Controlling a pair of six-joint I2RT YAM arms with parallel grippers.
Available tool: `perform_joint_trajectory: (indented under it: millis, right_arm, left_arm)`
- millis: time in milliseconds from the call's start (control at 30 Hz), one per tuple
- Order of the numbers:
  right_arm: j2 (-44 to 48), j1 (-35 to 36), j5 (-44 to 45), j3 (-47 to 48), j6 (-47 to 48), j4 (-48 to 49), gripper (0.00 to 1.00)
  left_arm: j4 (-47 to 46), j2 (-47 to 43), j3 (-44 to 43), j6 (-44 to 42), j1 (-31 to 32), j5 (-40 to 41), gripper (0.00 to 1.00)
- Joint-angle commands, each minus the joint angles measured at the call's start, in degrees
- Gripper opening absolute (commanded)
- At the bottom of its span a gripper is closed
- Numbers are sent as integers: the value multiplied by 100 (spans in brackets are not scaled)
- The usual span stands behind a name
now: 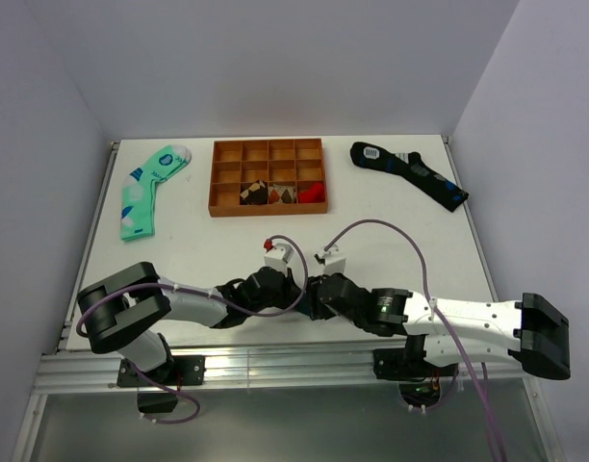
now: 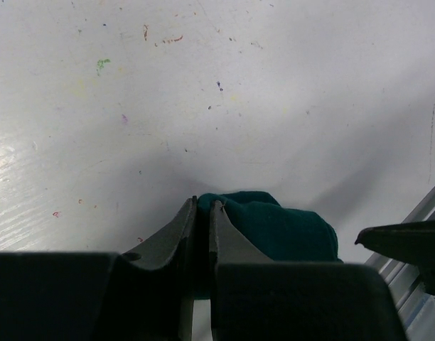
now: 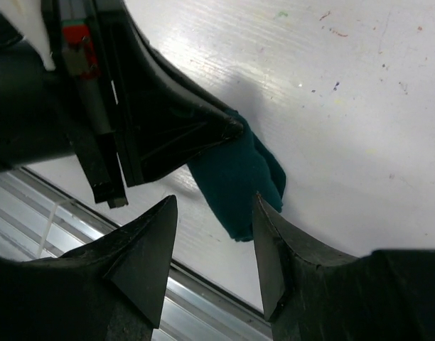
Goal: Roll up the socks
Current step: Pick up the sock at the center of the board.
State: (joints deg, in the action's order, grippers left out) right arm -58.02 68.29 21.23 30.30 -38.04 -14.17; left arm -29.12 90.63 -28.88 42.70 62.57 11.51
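The socks (image 2: 288,224) are a bunched dark teal-green bundle lying on the white table close to its front edge. My left gripper (image 2: 203,204) is shut on the bundle's left edge, with a fold of fabric pinched between the fingertips. The right wrist view shows the same bundle (image 3: 239,177) hanging from the left gripper's fingertip (image 3: 232,129). My right gripper (image 3: 214,202) stands open just in front of the bundle's lower end, nothing between its fingers. From above, both grippers (image 1: 280,289) (image 1: 319,294) meet at front centre and hide the socks.
A mint-green patterned sock (image 1: 150,188) lies at the back left. A black sock with blue patches (image 1: 410,173) lies at the back right. An orange compartment tray (image 1: 214,178) stands at back centre. A metal rail (image 3: 203,298) runs along the front edge.
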Motion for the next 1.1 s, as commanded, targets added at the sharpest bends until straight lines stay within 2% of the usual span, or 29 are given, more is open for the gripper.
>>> perform_joint_trajectory:
  millis: [0,400,733,1067]
  right_arm:
    - [54,289,408,-164,-19,177,54]
    - [-270,1089,1172,-412,24,890,55]
    - [-1782,1626,1524,1170,622,-664,56]
    - [-2196,1687,1525,1786,1166,-1237,57]
  left_arm:
    - [1164,350,217,-218,89,-254,0]
    - [1076,455,217,-218,89,-483,0]
    - [1067,587,155,-253,89,-588,0]
    - [1067,693,102,-271,89,-650,0]
